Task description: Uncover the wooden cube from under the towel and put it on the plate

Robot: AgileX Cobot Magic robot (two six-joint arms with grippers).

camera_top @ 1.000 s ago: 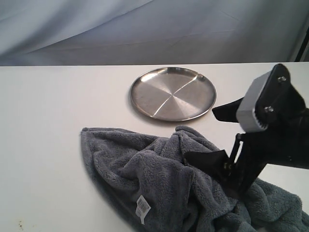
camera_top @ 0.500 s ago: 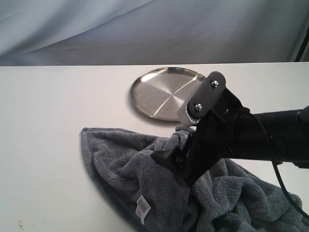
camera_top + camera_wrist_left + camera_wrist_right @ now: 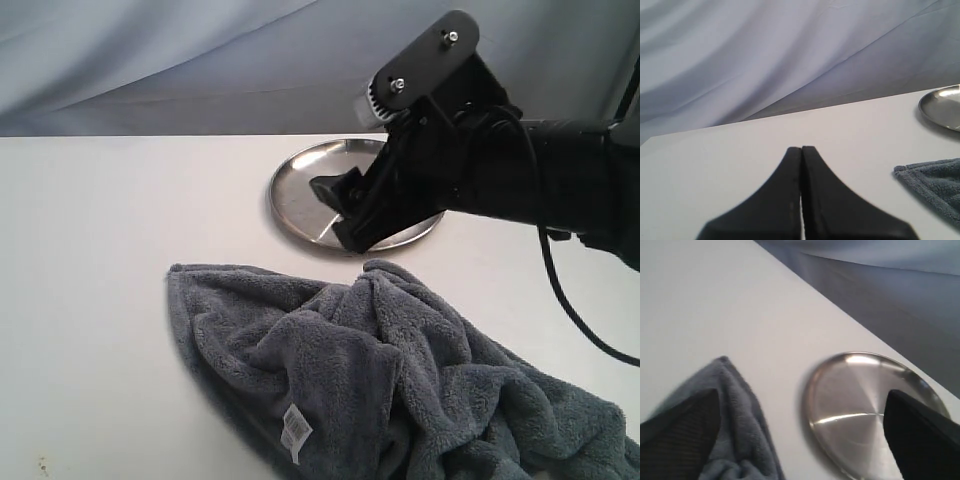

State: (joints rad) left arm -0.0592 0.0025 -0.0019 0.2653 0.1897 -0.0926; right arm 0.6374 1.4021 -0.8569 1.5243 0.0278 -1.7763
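Note:
The blue-grey towel (image 3: 350,370) lies in a crumpled heap on the front of the table, its white label (image 3: 295,432) showing. The wooden cube is hidden. The steel plate (image 3: 300,190) sits behind the towel and holds nothing. My right gripper (image 3: 342,215) hangs open over the plate's front edge, empty; in the right wrist view the gripper (image 3: 800,440) spans the towel's corner (image 3: 735,430) and the plate (image 3: 860,405). My left gripper (image 3: 801,149) is shut and empty over bare table, with the towel's corner (image 3: 935,180) and the plate's rim (image 3: 942,102) off to one side.
The white table (image 3: 110,250) stretches wide to the left of the towel and plate. A grey cloth backdrop (image 3: 200,60) hangs behind the table's far edge. The right arm's black body (image 3: 540,180) crosses above the table's right part.
My right gripper has lifted off the towel heap and swung back and left to the plate, carrying nothing. The towel has stayed in its heap.

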